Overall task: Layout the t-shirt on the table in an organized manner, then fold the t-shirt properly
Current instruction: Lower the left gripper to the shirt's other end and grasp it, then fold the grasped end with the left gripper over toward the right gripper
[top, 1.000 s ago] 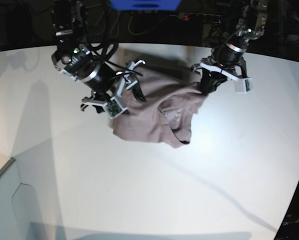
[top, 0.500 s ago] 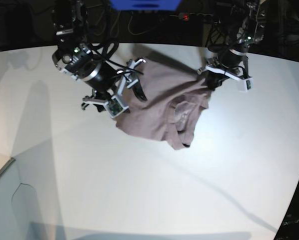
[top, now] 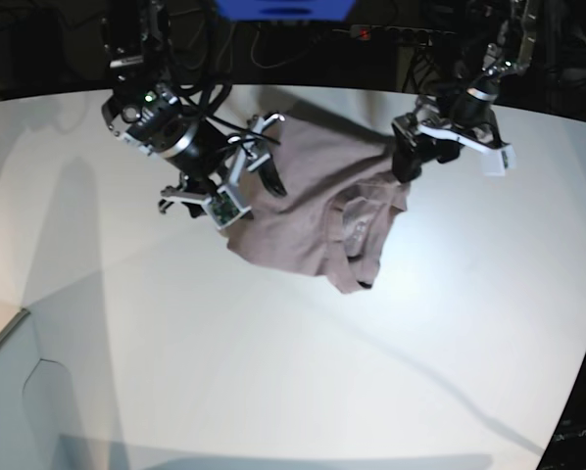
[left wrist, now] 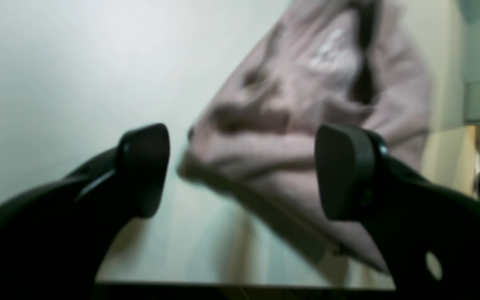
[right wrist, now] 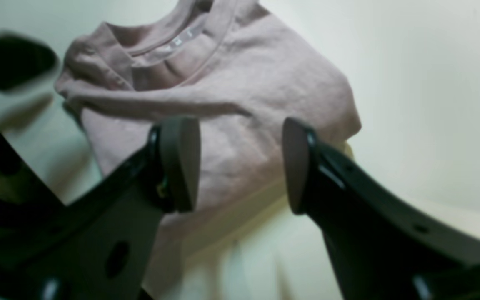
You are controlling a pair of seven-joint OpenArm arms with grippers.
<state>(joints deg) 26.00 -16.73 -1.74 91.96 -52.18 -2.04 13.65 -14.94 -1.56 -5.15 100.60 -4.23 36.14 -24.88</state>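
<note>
The mauve-grey t-shirt [top: 308, 201] lies crumpled on the white table [top: 420, 343], its neck opening [top: 357, 220] facing the right side. My left gripper [top: 411, 159] hangs open just off the shirt's right edge. In the left wrist view it [left wrist: 244, 171] holds nothing, and the blurred shirt [left wrist: 306, 104] lies beyond it. My right gripper [top: 259, 166] is open over the shirt's left part. In the right wrist view its jaws [right wrist: 238, 164] stand apart above the cloth [right wrist: 244, 96], with the pale neck label [right wrist: 177, 41] visible.
A pale grey box [top: 9, 392] stands at the lower left corner. The table's curved far edge [top: 303, 88] runs just behind both arms, with dark cables and a blue object [top: 283, 8] beyond it.
My left arm has moved to the right, off the shirt's right edge. The shirt has moved only a little. My right arm has barely moved.
</note>
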